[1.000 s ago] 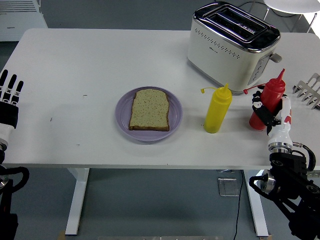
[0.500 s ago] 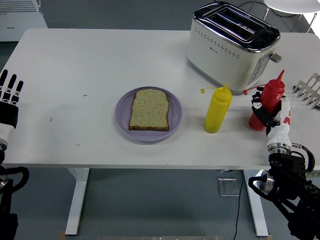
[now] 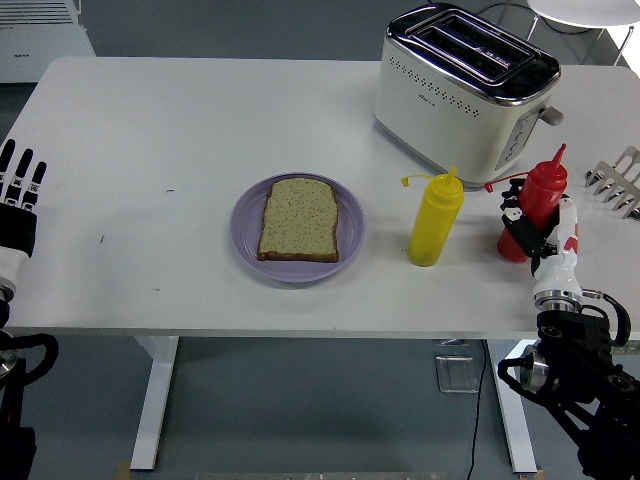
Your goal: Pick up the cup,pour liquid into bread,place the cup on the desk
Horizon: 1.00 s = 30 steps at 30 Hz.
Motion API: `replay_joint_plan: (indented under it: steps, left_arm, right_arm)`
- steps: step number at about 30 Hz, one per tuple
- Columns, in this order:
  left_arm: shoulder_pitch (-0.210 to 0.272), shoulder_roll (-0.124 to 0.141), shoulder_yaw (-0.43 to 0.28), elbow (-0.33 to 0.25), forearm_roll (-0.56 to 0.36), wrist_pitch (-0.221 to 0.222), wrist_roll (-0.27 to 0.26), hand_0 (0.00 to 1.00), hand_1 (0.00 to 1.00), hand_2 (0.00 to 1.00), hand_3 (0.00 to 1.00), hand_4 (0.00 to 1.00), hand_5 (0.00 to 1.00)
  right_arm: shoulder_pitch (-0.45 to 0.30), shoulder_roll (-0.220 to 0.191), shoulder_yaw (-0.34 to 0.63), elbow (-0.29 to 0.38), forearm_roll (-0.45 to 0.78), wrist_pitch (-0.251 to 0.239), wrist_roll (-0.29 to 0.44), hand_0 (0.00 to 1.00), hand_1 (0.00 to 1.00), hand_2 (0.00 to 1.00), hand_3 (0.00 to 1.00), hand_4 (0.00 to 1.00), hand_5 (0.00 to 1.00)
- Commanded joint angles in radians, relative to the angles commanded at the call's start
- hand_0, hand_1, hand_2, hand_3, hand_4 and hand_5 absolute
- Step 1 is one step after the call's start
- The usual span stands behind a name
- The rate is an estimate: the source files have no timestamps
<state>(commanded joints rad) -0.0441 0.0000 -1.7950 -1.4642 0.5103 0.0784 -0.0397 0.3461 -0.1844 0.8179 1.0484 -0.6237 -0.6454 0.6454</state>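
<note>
No cup is in view; two squeeze bottles stand here instead. The red squeeze bottle stands at the table's right, near the front edge, and my right hand wraps its lower half, black fingers on its left side, white palm on its right. A yellow squeeze bottle stands upright to the left of it, untouched. A slice of bread lies flat on a purple plate in the middle. My left hand rests at the left edge, fingers spread, holding nothing.
A white and chrome toaster stands behind the two bottles at the back right. A metal rack pokes in at the right edge. The white table stretches bare to the left of the plate.
The red bottle's nozzle has shifted slightly left and down as my right hand moved slightly with the bottle. Left hand, bread and yellow bottle have not moved.
</note>
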Motion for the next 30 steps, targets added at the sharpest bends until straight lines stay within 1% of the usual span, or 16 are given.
replay_joint_plan:
  steps: [5, 6, 11, 12, 17, 18, 23, 24, 29, 30]
  left_arm:
    - [0.001, 0.0, 0.001, 0.0, 0.0, 0.0, 0.0, 0.811, 0.743, 0.729, 0.719, 0.515, 0.998]
    - [0.001, 0.0, 0.001, 0.0, 0.0, 0.0, 0.0, 0.81, 0.743, 0.729, 0.719, 0.513, 0.998]
    - [0.003, 0.0, 0.002, 0.0, 0.0, 0.0, 0.0, 0.81, 0.743, 0.729, 0.719, 0.513, 0.998]
    - [0.003, 0.0, 0.003, -0.001, 0.0, 0.0, 0.0, 0.811, 0.743, 0.729, 0.719, 0.515, 0.998]
    - [0.004, 0.0, 0.004, -0.001, 0.0, 0.0, 0.0, 0.811, 0.743, 0.729, 0.719, 0.515, 0.998]
    - [0.004, 0.0, 0.004, -0.001, 0.0, 0.0, -0.001, 0.811, 0.743, 0.729, 0.719, 0.514, 0.998]
    - [0.004, 0.0, 0.004, -0.001, 0.0, 0.0, -0.001, 0.811, 0.743, 0.729, 0.719, 0.514, 0.998]
    - [0.004, 0.0, 0.004, -0.001, 0.0, 0.0, -0.001, 0.811, 0.742, 0.729, 0.719, 0.513, 0.998]
    - [0.002, 0.001, 0.002, -0.002, 0.0, 0.0, -0.001, 0.811, 0.742, 0.729, 0.719, 0.513, 0.998]
    - [0.002, 0.001, 0.001, -0.002, 0.0, 0.0, -0.001, 0.811, 0.742, 0.729, 0.719, 0.515, 0.998]
  right_arm:
    - [-0.012, -0.003, -0.002, 0.005, -0.025, 0.0, 0.0, 0.404, 0.444, 0.496, 0.519, 0.571, 0.121]
    - [-0.012, -0.003, -0.002, 0.005, -0.026, 0.0, 0.0, 0.491, 0.503, 0.529, 0.569, 0.603, 0.134]
    - [-0.025, -0.005, -0.001, 0.01, -0.049, 0.0, 0.0, 0.491, 0.503, 0.529, 0.569, 0.603, 0.134]
    - [-0.028, -0.006, -0.001, 0.011, -0.054, 0.0, 0.0, 0.562, 0.561, 0.59, 0.683, 0.625, 0.14]
    - [-0.037, -0.007, 0.002, 0.013, -0.059, 0.0, 0.0, 0.562, 0.561, 0.59, 0.683, 0.625, 0.14]
    - [-0.04, -0.008, 0.003, 0.013, -0.061, 0.0, 0.0, 0.695, 0.644, 0.711, 0.806, 0.631, 0.139]
    - [-0.052, -0.009, 0.015, 0.014, -0.062, 0.0, 0.0, 0.695, 0.644, 0.711, 0.806, 0.631, 0.139]
    - [-0.053, -0.009, 0.017, 0.014, -0.063, 0.0, 0.0, 0.769, 0.698, 0.791, 0.878, 0.649, 0.137]
    - [-0.061, -0.01, 0.028, 0.016, -0.074, 0.0, 0.0, 0.769, 0.698, 0.791, 0.878, 0.649, 0.137]
    - [-0.063, -0.011, 0.029, 0.018, -0.081, 0.0, 0.0, 0.841, 0.747, 0.86, 0.912, 0.674, 0.143]
